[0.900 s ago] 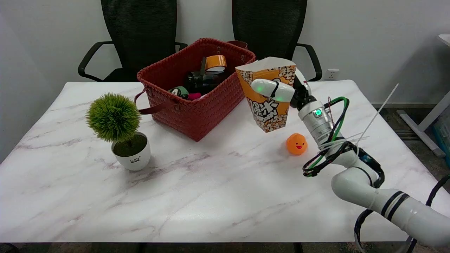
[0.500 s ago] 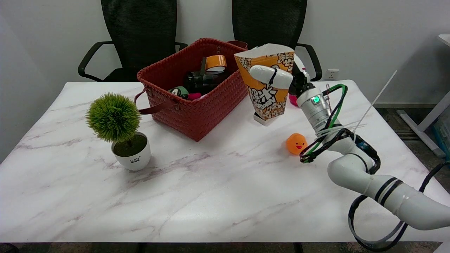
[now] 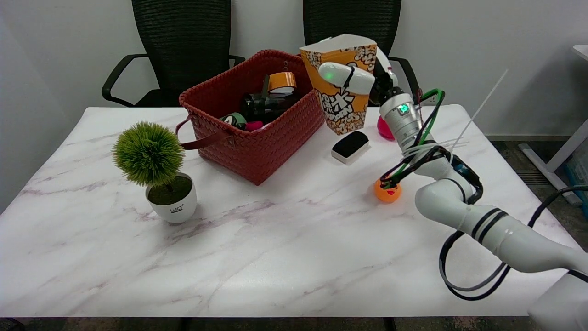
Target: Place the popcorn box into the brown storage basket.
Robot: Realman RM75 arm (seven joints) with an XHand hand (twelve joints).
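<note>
Popcorn box [image 3: 342, 87] gripped upright by right hand [image 3: 356, 78], airborne, just beside brown storage basket [image 3: 257, 138] right rim.

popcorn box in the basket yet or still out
Out. The right hand grips the popcorn box in the air, roughly upright, beside the brown storage basket's right rim, above the table.

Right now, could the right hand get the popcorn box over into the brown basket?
Probably yes. The right hand holds the popcorn box in the air, above the brown basket's rim and just to its right, with nothing between them.
</note>
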